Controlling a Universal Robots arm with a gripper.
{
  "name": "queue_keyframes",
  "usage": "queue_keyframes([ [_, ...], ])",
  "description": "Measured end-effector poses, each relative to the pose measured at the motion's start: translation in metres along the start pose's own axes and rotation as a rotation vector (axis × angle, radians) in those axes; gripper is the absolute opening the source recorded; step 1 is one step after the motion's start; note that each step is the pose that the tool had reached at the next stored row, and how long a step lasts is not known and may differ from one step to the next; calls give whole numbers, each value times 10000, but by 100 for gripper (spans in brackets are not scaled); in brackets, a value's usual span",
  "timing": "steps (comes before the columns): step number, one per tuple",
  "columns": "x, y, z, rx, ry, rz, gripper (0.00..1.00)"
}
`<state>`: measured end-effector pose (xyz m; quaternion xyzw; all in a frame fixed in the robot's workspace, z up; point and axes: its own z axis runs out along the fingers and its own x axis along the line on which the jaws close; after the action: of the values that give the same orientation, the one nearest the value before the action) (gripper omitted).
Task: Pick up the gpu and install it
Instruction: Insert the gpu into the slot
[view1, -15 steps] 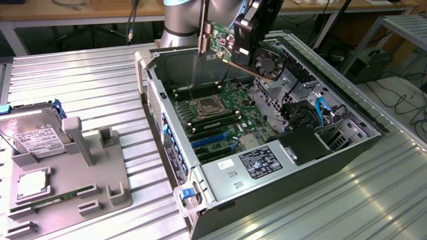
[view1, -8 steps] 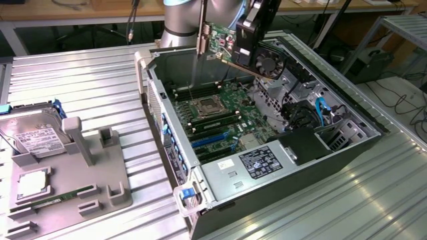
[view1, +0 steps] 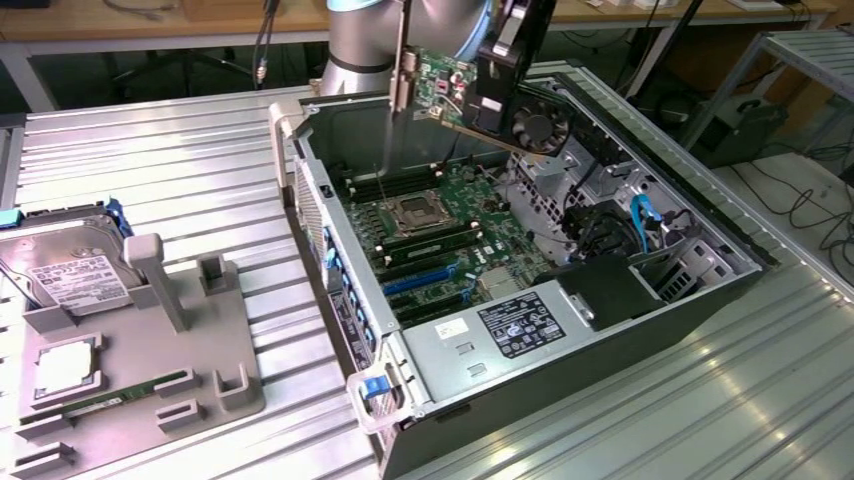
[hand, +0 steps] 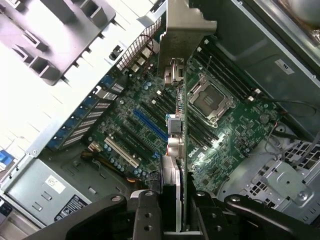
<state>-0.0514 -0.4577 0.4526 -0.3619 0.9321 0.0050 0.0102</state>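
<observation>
gpu: the gpu (view1: 447, 90) is up in the air at the upper middle of the exterior view, tilted, with its fan side facing that camera.
hand: my hand (hand: 174, 220) is clamped on the card's edge, one finger on each face.
bracket: the silver bracket (hand: 187, 30) hangs at the far end from my grip.
below: I'm over the open computer case (view1: 561, 400), with the motherboard (view1: 461, 215) and its blue slots (view1: 420, 278) under the card.
doing it well: as I judge it, keep the card's edge parallel to a slot, don't twist it, and steer clear of the case walls and cables.
surface: ribbed metal surface (view1: 200, 160); at the lower left a grey fixture (view1: 174, 350) holds a hard drive (view1: 74, 275) and a memory stick (view1: 114, 395).
room: a wooden bench (view1: 160, 25) runs across the top, and loose cables (view1: 801, 190) lie on the floor at the right.
</observation>
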Motion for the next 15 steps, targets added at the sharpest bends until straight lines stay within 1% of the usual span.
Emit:
queue_keyframes([
  [15, 0, 0, 0, -31, 2, -1392, 28],
])
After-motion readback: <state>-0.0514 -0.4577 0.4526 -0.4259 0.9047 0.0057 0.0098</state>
